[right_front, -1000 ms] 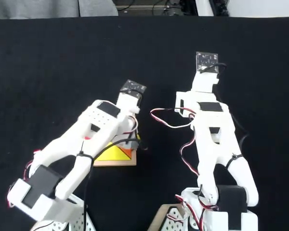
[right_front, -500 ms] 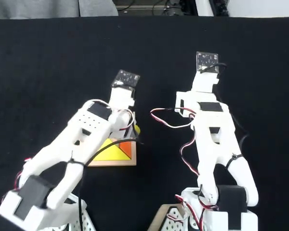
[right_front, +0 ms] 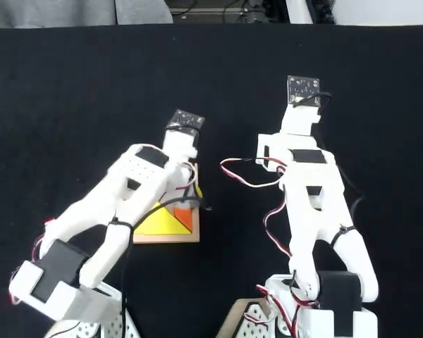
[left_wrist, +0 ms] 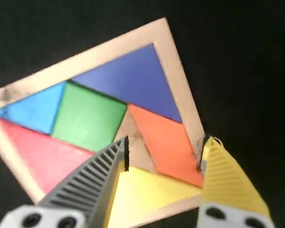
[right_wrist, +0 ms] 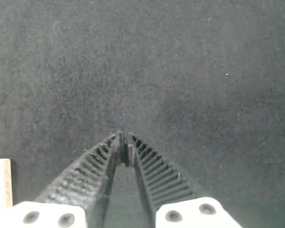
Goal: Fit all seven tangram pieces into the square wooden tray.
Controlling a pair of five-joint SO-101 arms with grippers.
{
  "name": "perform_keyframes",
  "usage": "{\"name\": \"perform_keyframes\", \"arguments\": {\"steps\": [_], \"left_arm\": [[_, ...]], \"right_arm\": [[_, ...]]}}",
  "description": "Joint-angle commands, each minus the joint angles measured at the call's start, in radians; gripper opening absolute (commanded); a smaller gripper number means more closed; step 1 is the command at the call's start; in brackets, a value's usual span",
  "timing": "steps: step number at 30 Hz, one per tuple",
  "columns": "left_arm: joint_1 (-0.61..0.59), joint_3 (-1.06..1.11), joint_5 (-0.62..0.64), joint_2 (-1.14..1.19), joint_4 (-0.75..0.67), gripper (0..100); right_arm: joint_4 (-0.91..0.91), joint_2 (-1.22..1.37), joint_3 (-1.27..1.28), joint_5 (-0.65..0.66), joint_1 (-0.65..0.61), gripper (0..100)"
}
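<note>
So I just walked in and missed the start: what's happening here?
The left arm's open gripper hovers over the square wooden tray, where six coloured tangram pieces lie flat; a small bare gap shows beside the orange piece. The right gripper is shut over bare black cloth, holding nothing.

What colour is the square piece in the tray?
The square piece is green; the left wrist view shows it best.

even, bright light (soft shadows)
</note>
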Motion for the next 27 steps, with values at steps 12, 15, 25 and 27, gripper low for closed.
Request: {"name": "perform_keyframes", "arguments": {"steps": [12, 15, 25, 27], "left_arm": [[-0.564, -0.229, -0.003, -0.657, 0.275, 26], [-0.704, -0.160, -0.012, -0.732, 0.275, 26], [-0.638, 0.050, -0.210, -0.848, 0.075, 26], [-0.627, 0.019, -0.210, -0.868, 0.026, 26]], "right_arm": [[-0.017, 0.002, -0.058, 0.012, -0.028, 1.1], [-0.017, 0.005, -0.054, 0.014, -0.023, 1.1], [0.137, -0.120, -0.153, 0.143, -0.021, 1.1], [0.264, -0.213, -0.220, 0.212, -0.023, 1.1]]}}
